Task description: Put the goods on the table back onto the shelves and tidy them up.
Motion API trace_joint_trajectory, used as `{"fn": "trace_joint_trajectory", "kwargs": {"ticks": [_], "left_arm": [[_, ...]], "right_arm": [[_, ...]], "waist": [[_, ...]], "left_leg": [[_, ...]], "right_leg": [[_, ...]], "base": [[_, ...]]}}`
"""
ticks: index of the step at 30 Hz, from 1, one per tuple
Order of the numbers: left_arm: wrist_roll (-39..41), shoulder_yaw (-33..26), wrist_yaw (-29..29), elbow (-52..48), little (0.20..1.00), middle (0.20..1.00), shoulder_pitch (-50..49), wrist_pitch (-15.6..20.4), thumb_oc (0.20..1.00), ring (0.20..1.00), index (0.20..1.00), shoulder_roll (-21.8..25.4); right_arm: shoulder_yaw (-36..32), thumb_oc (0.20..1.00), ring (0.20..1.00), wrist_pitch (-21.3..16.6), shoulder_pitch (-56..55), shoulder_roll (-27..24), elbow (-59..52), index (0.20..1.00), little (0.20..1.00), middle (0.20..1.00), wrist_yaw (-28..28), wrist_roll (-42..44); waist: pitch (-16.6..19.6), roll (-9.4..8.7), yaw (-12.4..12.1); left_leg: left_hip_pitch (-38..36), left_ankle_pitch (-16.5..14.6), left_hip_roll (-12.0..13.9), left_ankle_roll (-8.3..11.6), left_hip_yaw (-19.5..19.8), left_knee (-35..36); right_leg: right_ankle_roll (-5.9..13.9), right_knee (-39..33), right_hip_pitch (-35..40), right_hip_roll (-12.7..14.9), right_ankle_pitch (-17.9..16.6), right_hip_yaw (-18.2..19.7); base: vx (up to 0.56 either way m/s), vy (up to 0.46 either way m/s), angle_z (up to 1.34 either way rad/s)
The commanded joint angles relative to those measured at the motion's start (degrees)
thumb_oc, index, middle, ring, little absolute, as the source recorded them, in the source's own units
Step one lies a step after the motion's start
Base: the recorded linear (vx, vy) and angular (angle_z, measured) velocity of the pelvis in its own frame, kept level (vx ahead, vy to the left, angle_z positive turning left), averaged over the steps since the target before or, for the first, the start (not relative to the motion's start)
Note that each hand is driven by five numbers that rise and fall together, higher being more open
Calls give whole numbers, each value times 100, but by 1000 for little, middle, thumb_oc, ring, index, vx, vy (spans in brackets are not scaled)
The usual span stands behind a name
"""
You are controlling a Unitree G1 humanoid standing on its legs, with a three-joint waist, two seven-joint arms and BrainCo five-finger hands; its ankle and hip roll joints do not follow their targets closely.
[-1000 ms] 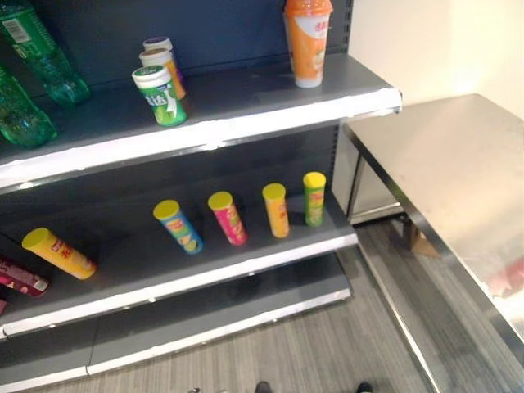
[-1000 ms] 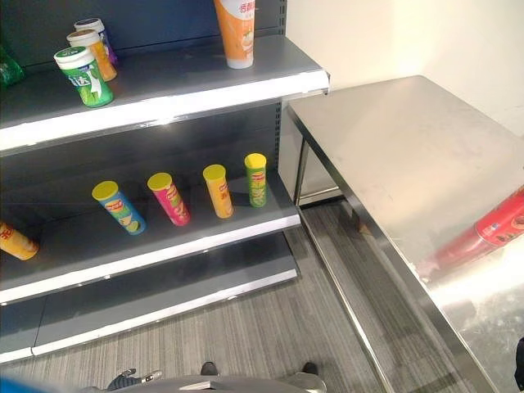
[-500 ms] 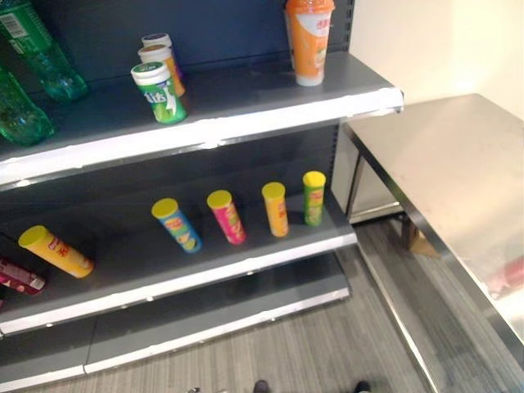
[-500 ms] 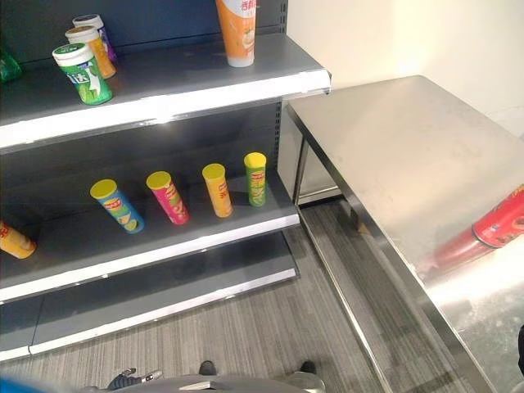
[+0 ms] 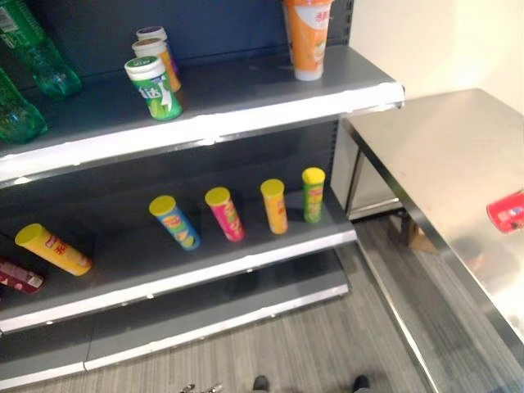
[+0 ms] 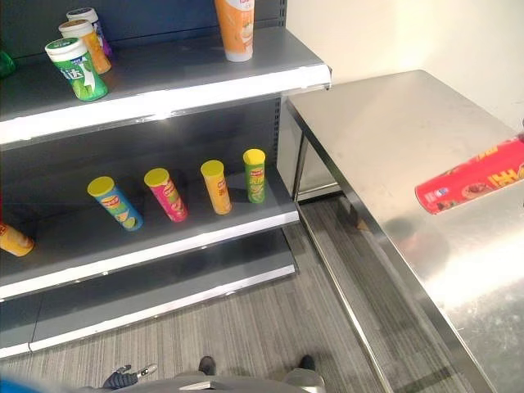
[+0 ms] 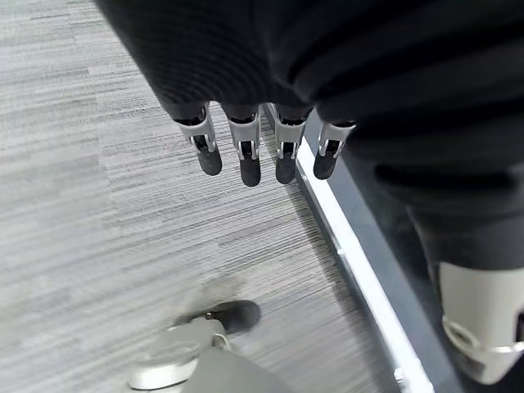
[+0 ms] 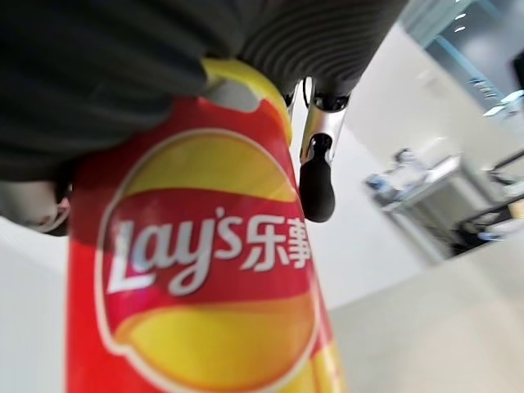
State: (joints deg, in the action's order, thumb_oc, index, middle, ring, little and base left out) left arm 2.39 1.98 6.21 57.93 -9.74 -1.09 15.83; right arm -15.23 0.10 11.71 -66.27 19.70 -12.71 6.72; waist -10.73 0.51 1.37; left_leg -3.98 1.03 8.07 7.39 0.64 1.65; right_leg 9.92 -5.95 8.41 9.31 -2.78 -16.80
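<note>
One red crisp tube [image 8: 205, 270] lies clamped under the right hand's [image 8: 317, 176] curled fingers; left hand [image 7: 246, 151] fingers hang straight, apart

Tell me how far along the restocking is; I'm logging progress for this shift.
Mostly done, it seems: four chip cans stand in a row on the middle shelf, with bottles and a cup on the top shelf. In hand: the right hand holds a red chip can above the steel table. Left: shelving it. The left hand hangs open.
</note>
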Motion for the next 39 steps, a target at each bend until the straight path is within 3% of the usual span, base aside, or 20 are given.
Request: {"fn": "trace_joint_trajectory", "kwargs": {"ticks": [1, 5, 8, 9, 12, 14, 16, 21, 23, 24, 25, 26, 27, 28, 30, 31, 32, 34, 36, 39], "left_arm": [[327, 112, 49, -40, 1000, 1000, 170, 121, 1000, 1000, 1000, 339], [445, 59, 105, -89, 1000, 1000, 275, 143, 1000, 1000, 1000, 340], [465, 23, 132, -150, 1000, 1000, 314, 138, 1000, 1000, 1000, 235], [464, 25, 132, -152, 1000, 1000, 318, 137, 1000, 1000, 1000, 234], [340, -5, 199, -142, 1000, 1000, 403, 179, 1000, 1000, 1000, 272], [262, 13, 201, -96, 1000, 1000, 428, 187, 1000, 1000, 1000, 324], [132, 58, 180, -38, 1000, 1000, 449, 176, 1000, 1000, 1000, 375], [-309, 201, 23, 135, 1000, 1000, 514, 118, 1000, 1000, 1000, 513], [-432, 229, 12, 175, 1000, 1000, 535, 110, 1000, 1000, 1000, 543], [-664, 269, -70, 241, 1000, 1000, 607, 63, 1000, 1000, 1000, 684], [-665, 262, -72, 241, 1000, 1000, 605, 63, 1000, 1000, 1000, 687], [-679, 295, -116, 167, 1000, 1000, 630, 57, 1000, 1000, 1000, 773], [-679, 292, -117, 162, 1000, 1000, 631, 54, 1000, 1000, 1000, 774], [-684, 327, -131, 98, 1000, 1000, 670, 59, 1000, 1000, 1000, 815], [-607, 363, -166, -42, 1000, 1000, 709, 55, 1000, 1000, 1000, 857], [-606, 354, -166, -43, 1000, 1000, 709, 54, 1000, 1000, 1000, 856], [-571, 362, -178, -91, 1000, 1000, 714, 51, 1000, 1000, 1000, 851], [-534, 417, -191, -131, 1000, 1000, 742, 44, 1000, 1000, 1000, 814], [-465, 386, -179, -148, 1000, 1000, 766, 49, 1000, 1000, 1000, 731], [-358, 291, -121, -225, 1000, 1000, 699, 53, 1000, 1000, 1000, 587]], "right_arm": [[-189, 200, 200, -544, 350, -129, -737, 200, 200, 200, -256, -122], [-327, 200, 200, -620, 332, -24, -1210, 200, 200, 200, -325, -177], [-415, 200, 200, -590, 157, 49, -1581, 200, 200, 200, -376, -423], [-425, 200, 200, -587, 150, 50, -1586, 200, 200, 200, -376, -425], [-682, 200, 200, -549, -186, 104, -1833, 200, 200, 200, -347, -487], [-800, 200, 200, -556, -296, 137, -1901, 200, 200, 200, -327, -460], [-933, 200, 200, -536, -404, 270, -2078, 200, 200, 200, -258, -435], [-1063, 200, 200, -387, -575, 476, -2391, 200, 200, 200, -153, -810], [-1014, 200, 200, -386, -630, 574, -2430, 200, 200, 200, -158, -919], [-950, 200, 200, -322, -653, 792, -2527, 200, 200, 200, -125, -1015], [-942, 200, 200, -319, -644, 797, -2528, 200, 200, 200, -125, -1017], [-863, 200, 200, -343, -644, 788, -2643, 200, 200, 200, -108, -1108], [-866, 200, 200, -339, -643, 791, -2648, 200, 200, 200, -106, -1110], [-820, 200, 200, -403, -661, 773, -2715, 200, 200, 200, -94, -1134], [-627, 200, 200, -509, -527, 712, -2946, 200, 200, 200, 27, -1154], [-609, 200, 200, -510, -504, 709, -2936, 200, 200, 200, 26, -1154], [-328, 200, 200, -588, -274, 637, -3017, 200, 200, 200, 102, -1133], [110, 200, 200, -687, 114, 583, -3067, 200, 200, 200, 181, -1082], [508, 200, 200, -702, 311, 485, -3234, 200, 200, 200, 412, -1068], [898, 200, 200, -700, 542, 424, -3316, 200, 200, 200, 489, -1195]], "waist": [[40, -325, -377], [-95, -401, -462], [-97, -386, -422], [-94, -387, -418], [38, -230, -132], [100, -181, -74], [210, -109, -6], [277, -177, 30], [276, -229, 22], [232, -238, 143], [231, -254, 124], [124, -191, 249], [132, -204, 239], [93, -174, 277], [12, -101, 255], [12, -100, 268], [-41, -119, 214], [-96, -217, 142], [-148, -394, 94], [-142, -452, -10]], "left_leg": [[282, -120, 280, 419, -124, -700], [709, 122, 245, 488, 41, -752], [543, 127, 788, 417, -472, -665], [558, 151, 779, 409, -466, -655], [21, 705, 1645, 654, -817, -664], [-98, 799, 1747, 738, -788, -641], [-224, 669, 1679, 761, -733, -502], [-108, -532, 1030, 530, -1008, -303], [-116, -630, 788, 401, -1047, -191], [-286, -628, 318, 103, -1037, 299], [-293, -627, 303, 97, -1062, 302], [-273, -561, 188, -56, -1004, 330], [-256, -541, 171, -63, -1015, 335], [-263, -539, 124, -119, -1007, 335], [-274, -486, -29, -286, -1012, 335], [-259, -468, -24, -284, -1007, 335], [-254, -469, -125, -314, -1028, 307], [-174, -489, -254, -325, -1093, 225], [6, -661, -406, -298, -955, -226], [172, -831, -427, -258, -925, -622]], "right_leg": [[-359, 277, 93, -335, 1054, -105], [-376, 223, 87, -290, 1018, -397], [-314, 273, -6, -105, 945, -712], [-313, 273, -21, -98, 927, -719], [-69, 385, -247, 374, 657, -1114], [27, 438, -294, 527, 571, -1178], [173, 486, -389, 814, 387, -1212], [508, 591, -634, 1735, -419, -1175], [508, 636, -731, 1939, -663, -1137], [501, 1033, -977, 2126, -921, -654], [503, 1065, -1016, 2142, -912, -610], [408, 1434, -1236, 1792, -773, 27], [406, 1450, -1277, 1807, -782, 52], [337, 1618, -1327, 1513, -528, 240], [32, 2056, -1483, 696, 381, 61], [17, 2045, -1488, 691, 368, 52], [-139, 2016, -1485, 206, 714, -218], [-242, 1759, -1462, -157, 799, -325], [-295, 1072, -1267, -401, 715, 153], [-346, 710, -992, -409, 609, 153]], "base": [[-158, -73, 25], [-140, -35, 45], [-105, 102, 86], [-137, 248, 43], [-124, 413, 57], [-44, 397, 57], [-7, 565, 65], [-10, 469, 52], [18, 508, 8], [64, 451, 14], [77, 686, 55], [-2, 245, 68], [14, 363, 61], [7, 238, 24], [7, 308, 0], [-12, 183, 5], [-50, 62, -1], [-54, 33, -18], [10, -30, -17], [24, -35, 1]]}}
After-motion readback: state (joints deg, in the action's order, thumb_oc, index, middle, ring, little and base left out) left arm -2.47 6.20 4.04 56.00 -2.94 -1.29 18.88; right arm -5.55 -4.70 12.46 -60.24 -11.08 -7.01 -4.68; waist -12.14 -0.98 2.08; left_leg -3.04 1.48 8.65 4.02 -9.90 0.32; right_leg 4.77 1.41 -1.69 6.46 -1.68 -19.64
